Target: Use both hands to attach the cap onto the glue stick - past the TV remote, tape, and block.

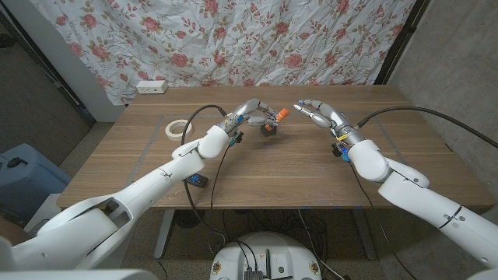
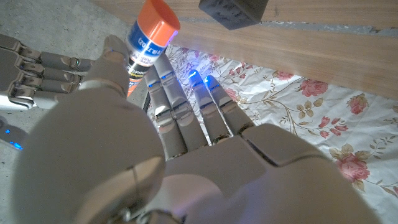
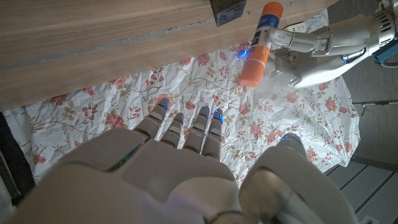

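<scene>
While capped, glue stick in left hand

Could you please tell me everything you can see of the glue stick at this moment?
The glue stick is a slim cylinder with a white and blue printed label and orange at both ends, so its cap looks already on. The left hand holds it in the air above the table, tilted, with its free end pointing towards the right hand, which is near but not touching it. A dark block sits on the table just below it.
</scene>
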### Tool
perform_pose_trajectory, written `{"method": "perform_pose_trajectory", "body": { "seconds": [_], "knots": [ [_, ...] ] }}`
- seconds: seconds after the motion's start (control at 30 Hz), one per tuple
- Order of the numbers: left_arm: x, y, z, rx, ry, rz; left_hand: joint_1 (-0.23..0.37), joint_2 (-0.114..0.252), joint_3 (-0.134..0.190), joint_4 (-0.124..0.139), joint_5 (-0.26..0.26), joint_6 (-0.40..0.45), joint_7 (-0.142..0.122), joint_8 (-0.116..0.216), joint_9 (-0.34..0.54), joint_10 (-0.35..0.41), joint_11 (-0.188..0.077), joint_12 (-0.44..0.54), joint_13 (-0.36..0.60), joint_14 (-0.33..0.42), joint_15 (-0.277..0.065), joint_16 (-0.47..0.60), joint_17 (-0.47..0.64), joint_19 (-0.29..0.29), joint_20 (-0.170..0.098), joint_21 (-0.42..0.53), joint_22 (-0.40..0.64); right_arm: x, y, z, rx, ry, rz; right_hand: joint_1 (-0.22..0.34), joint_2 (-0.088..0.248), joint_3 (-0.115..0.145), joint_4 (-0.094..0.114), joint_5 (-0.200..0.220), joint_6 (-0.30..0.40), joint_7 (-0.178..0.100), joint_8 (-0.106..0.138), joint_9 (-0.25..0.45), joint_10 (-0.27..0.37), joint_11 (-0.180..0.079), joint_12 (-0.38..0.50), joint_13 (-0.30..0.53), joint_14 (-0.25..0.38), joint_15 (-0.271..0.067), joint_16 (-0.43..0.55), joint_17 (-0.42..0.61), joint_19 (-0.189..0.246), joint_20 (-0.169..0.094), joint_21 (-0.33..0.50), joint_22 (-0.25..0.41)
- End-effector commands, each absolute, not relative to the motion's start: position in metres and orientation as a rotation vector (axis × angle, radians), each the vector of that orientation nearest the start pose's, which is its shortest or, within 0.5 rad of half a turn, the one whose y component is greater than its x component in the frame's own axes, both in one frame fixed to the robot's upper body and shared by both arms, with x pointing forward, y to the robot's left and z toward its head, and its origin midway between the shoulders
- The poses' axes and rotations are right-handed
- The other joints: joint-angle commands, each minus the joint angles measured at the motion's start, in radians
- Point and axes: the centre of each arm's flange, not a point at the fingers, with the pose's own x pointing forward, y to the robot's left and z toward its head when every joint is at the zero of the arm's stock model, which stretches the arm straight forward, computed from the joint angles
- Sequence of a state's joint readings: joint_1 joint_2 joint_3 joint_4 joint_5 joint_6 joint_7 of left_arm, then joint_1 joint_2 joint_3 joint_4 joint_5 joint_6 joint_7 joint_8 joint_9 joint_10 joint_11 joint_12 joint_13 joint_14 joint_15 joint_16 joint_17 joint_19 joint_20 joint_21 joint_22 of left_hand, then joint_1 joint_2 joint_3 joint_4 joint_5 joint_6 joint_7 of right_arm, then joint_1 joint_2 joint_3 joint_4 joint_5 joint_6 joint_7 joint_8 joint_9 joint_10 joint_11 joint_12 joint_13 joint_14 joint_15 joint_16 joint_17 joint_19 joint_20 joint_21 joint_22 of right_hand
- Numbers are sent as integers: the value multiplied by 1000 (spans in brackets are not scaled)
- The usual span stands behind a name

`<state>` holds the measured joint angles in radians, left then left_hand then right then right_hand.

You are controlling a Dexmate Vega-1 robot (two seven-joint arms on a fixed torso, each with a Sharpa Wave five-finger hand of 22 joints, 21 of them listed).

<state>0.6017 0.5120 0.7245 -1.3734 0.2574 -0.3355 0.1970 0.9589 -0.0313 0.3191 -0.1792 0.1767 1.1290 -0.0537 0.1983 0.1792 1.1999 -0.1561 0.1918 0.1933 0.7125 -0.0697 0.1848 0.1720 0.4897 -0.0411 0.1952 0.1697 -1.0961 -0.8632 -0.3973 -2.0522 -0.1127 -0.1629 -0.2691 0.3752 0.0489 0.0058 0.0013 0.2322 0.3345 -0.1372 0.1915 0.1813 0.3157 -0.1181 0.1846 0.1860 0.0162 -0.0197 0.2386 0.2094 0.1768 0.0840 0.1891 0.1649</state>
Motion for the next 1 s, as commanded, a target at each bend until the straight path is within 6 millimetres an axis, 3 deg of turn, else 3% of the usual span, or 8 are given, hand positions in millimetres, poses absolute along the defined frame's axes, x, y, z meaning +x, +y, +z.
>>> {"method": "perform_pose_trajectory", "body": {
  "seconds": [0.03,0.5,1.0],
  "knots": [
    [612,127,32,1003,-963,-280,58,76,12,20,6,12,-11,10,28,45,-53,3,4,-11,-141,-3,1,-10,-1,-4,5,523,-241,-2,-875,-716,13,-5,7,3,-3,-3,-5,-1,-6,-1,-3,6,-1,2,6,4,-1,3,6,1,6,5],
    [601,150,35,1072,-928,-267,35,68,5,24,7,-17,-39,2,28,15,-53,-5,5,-37,-138,-9,-2,-27,2,-6,5,531,-250,0,-775,-719,51,-10,11,3,-4,-4,-16,5,-8,-1,-11,16,-1,2,6,8,-1,4,16,-2,7,5],
    [589,167,46,1145,-905,-265,26,66,0,23,8,-30,-40,0,28,-15,-54,-12,4,-58,-138,-8,-2,-40,3,-7,5,544,-260,-2,-680,-698,65,-18,16,3,-3,-4,-27,11,-9,-1,-26,26,-3,2,1,12,-3,6,25,-6,8,5]
  ]
}}
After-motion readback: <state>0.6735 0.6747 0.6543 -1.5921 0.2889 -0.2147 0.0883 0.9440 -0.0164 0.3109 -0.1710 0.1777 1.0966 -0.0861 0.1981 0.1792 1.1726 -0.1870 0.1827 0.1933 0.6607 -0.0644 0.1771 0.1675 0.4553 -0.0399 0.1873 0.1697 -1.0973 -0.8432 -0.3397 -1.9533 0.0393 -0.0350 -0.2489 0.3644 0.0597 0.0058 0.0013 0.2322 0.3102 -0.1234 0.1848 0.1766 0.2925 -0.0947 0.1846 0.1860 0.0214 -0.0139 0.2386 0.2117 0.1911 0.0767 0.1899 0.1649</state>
